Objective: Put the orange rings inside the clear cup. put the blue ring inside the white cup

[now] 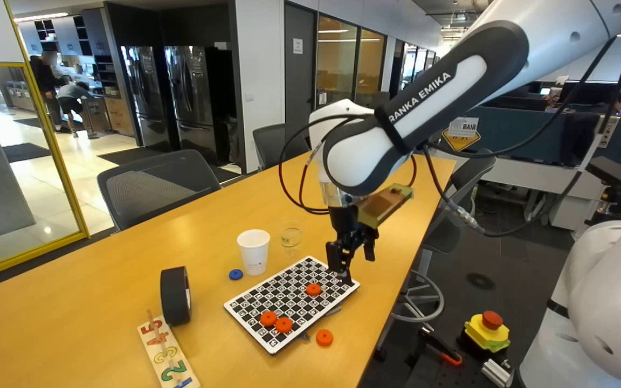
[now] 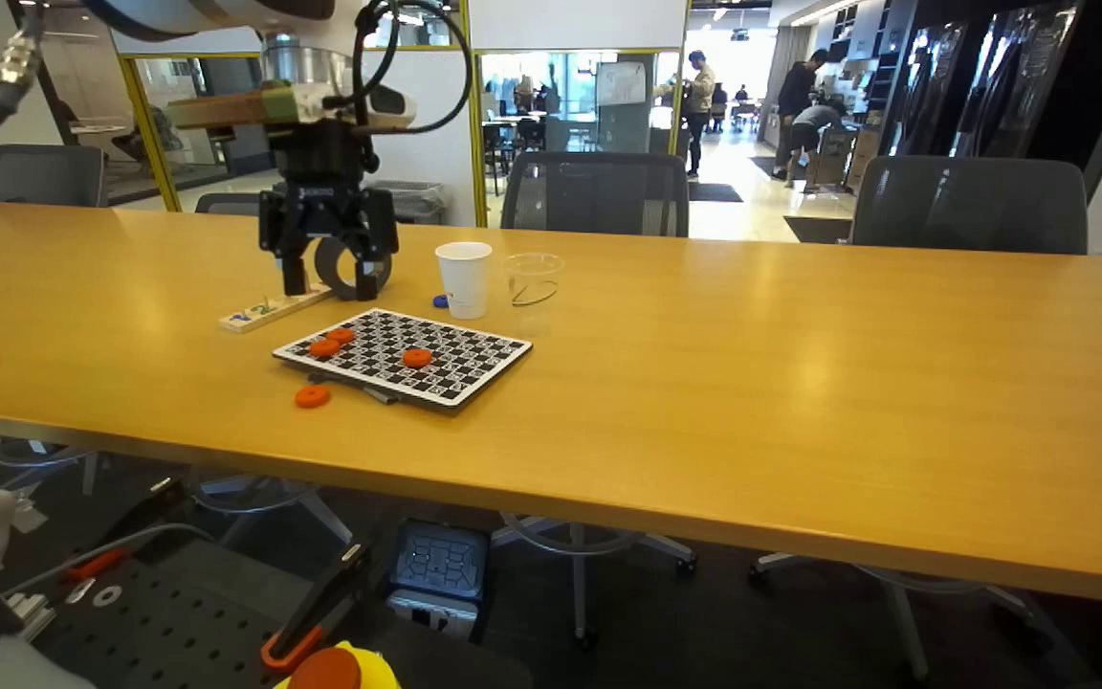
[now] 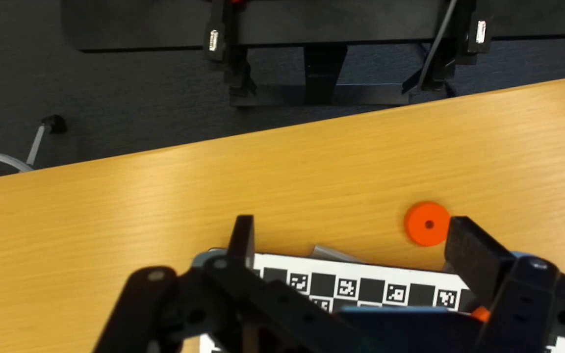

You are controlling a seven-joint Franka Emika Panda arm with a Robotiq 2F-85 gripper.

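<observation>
Two orange rings [image 1: 268, 318] [image 1: 283, 324] lie side by side at one end of a checkered board, and another orange ring [image 1: 313, 290] lies farther along it. A further orange ring [image 1: 324, 338] lies on the table beside the board; it shows in the wrist view [image 3: 425, 224] near one fingertip. The blue ring [image 1: 235, 274] lies next to the white cup [image 1: 254, 250]. The clear cup [image 1: 290, 237] stands beside the white cup; both cups [image 2: 465, 279] [image 2: 534, 282] are upright. My gripper [image 3: 351, 220] is open and empty, above the board in the wrist view.
The checkered board [image 1: 289, 291] lies flat, with a grey strip [image 1: 333, 311] poking out under its edge. A black roll [image 1: 174, 296] stands by a wooden number strip [image 1: 167, 353]. The table's edge [image 3: 282, 128] runs close to the board. Chairs stand around the table.
</observation>
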